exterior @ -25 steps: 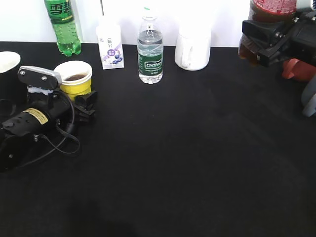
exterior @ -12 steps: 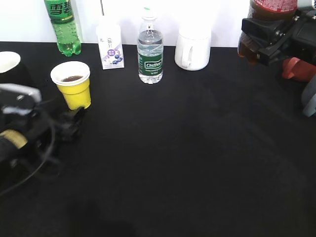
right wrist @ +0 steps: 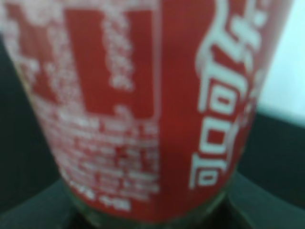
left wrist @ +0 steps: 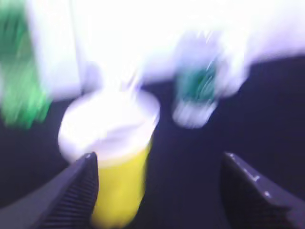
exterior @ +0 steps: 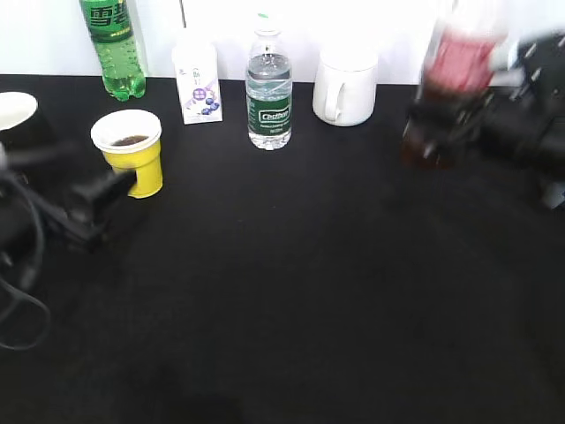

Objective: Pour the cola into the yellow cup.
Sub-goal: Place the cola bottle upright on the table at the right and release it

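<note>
The yellow cup (exterior: 132, 153) stands upright at the left of the black table (exterior: 291, 283), with a little dark liquid inside. It also shows in the left wrist view (left wrist: 112, 157), blurred. My left gripper (exterior: 101, 196) is open and empty, just in front of the cup; in the left wrist view (left wrist: 159, 191) its left finger is beside the cup's side. My right gripper (exterior: 441, 115) is shut on the cola bottle (exterior: 446, 84), blurred by motion, held above the table at the right. The red label (right wrist: 143, 105) fills the right wrist view; the jaws show dimly at the bottom edge.
Along the back edge stand a green soda bottle (exterior: 113, 44), a small white carton (exterior: 197, 84), a water bottle with green label (exterior: 268, 88) and a white mug (exterior: 344, 84). Another cup (exterior: 13, 110) sits at the far left. A reddish object is hidden behind the right arm.
My left gripper has let go of the yellow cup and pulled back toward the front left. My right gripper has moved the cola bottle left and downward.
</note>
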